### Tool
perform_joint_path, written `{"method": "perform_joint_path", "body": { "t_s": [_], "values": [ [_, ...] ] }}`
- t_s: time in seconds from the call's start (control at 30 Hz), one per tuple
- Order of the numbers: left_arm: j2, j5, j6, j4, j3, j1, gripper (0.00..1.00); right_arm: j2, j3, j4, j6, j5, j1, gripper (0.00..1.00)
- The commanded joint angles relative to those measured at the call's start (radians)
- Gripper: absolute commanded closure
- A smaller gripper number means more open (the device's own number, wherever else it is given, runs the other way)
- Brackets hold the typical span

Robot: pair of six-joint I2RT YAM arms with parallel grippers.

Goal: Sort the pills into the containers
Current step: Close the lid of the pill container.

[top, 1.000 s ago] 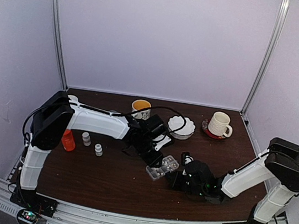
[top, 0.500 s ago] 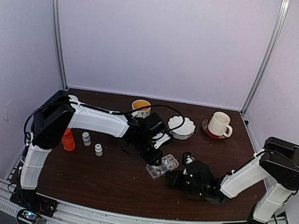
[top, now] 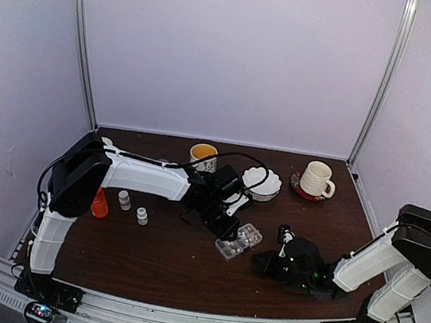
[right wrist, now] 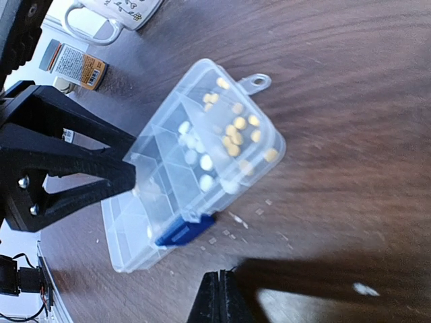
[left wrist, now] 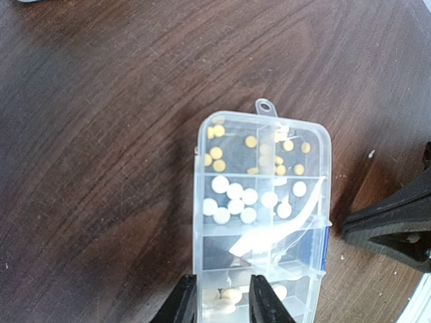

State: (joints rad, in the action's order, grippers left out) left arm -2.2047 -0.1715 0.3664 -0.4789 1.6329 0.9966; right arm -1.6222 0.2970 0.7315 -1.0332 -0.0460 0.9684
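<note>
Between the tips of the left claw: the near end of the pill box; right claw shut, off to the side.
Left claw stands narrowly parted astride one row of the clear box; whether it pinches the box I cannot tell. Just ahead of its tips, white pills lie in the middle compartments, yellow ones in the far pair. Right claw is closed on nothing, near the box but apart, low over the tabletop.
</note>
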Motion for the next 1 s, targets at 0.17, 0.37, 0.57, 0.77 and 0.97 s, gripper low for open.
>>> {"method": "perform_joint_path", "body": {
  "t_s": [0.17,0.37,0.57,0.77,0.97],
  "values": [
    [-0.076,0.013,0.011,-0.115,-0.005,0.015,0.71,0.035,-0.044,-0.070,-0.028,0.002,-0.005,1.00],
    [-0.082,-0.055,0.022,-0.097,-0.020,0.028,0.72,-0.107,0.090,-0.037,-0.007,0.043,-0.008,1.00],
    [-0.080,-0.046,0.026,-0.100,-0.026,0.044,0.72,-0.156,0.081,0.051,-0.020,0.043,-0.033,1.00],
    [-0.080,-0.002,0.025,-0.107,-0.003,0.043,0.71,0.010,0.008,-0.070,0.027,0.004,-0.034,1.00],
    [-0.079,0.024,0.025,-0.128,0.035,0.040,0.71,0.169,0.031,-0.309,0.100,-0.081,-0.035,1.00]
  ]
}}
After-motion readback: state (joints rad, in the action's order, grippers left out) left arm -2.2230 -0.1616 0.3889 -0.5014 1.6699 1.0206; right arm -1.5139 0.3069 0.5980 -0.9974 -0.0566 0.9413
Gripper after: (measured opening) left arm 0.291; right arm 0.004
